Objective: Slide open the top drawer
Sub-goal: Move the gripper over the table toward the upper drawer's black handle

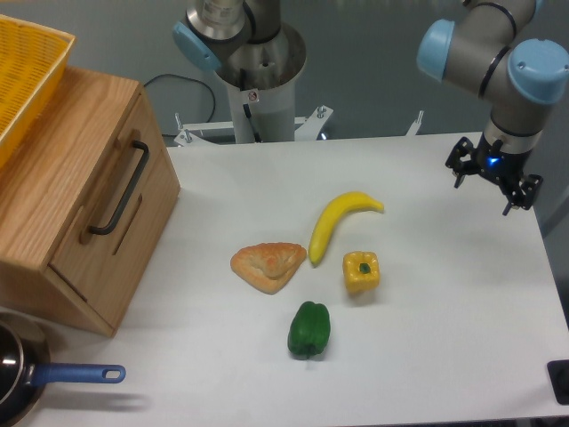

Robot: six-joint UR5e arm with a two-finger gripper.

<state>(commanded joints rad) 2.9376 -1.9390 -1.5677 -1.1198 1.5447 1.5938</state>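
- I see the table, white and matte, filling most of the view; behind it the room shows a grey-green floor or wall.
- The cabinet sits at the table's left edge, light oak, turned at an angle to me.
- The drawer is the upper front panel on that cabinet, facing right towards the middle of the table, and it looks closed, flush with the body. Its black bar handle runs along the panel.
- A yellow basket rests on the cabinet top, cut off by the left edge.
- The arm's base stands behind the table at top centre, with a small warning sticker I cannot read.
- The end effector hangs over the far right of the table, well apart from the drawer, a blue light lit above it. Its fingers look spread with nothing between them.
- A pan with a blue handle lies at bottom left, just in front of the cabinet.
- Between the end effector and the drawer, mid-table, lie a banana, a pastry, a green pepper and a yellow pepper, close together.
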